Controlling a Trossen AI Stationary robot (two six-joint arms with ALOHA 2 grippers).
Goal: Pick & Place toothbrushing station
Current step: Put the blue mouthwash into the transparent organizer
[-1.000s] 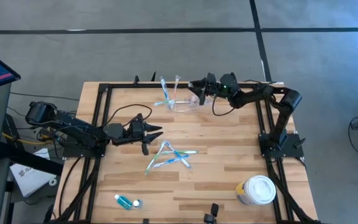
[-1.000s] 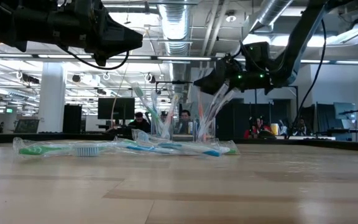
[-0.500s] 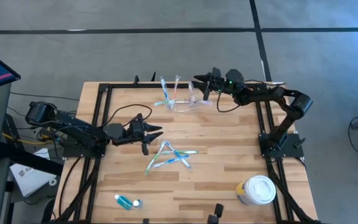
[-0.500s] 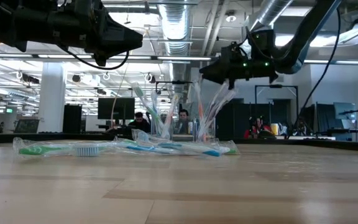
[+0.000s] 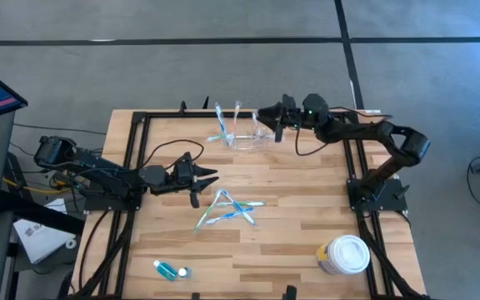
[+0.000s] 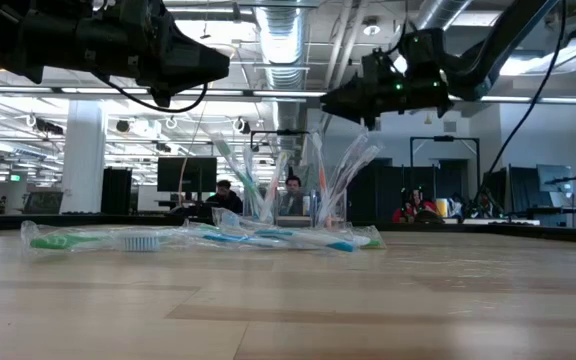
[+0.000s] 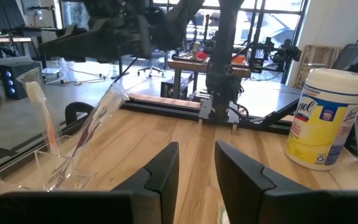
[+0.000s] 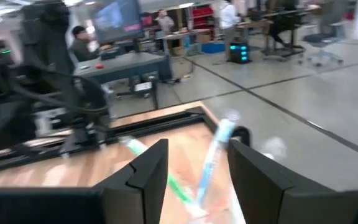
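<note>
A white-lidded tub [image 7: 322,118] whose label reads "Lysol" stands near the table's [image 5: 307,217] right front edge, while the clear station [image 5: 247,137] sits by the far edge, the right gripper [image 5: 265,117], fingers apart, just above it, and the left gripper [image 5: 207,179], fingers apart, mid-table.

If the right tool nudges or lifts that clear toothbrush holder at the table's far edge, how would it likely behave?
The toothbrushing station looks thin and clear, so probably light and apt to slide on the smooth table. The wrapped toothbrushes lean out well above its low wall, so a push up high may tip it. Its glossy plastic is probably slippery for the right tool, which hangs above it.
</note>
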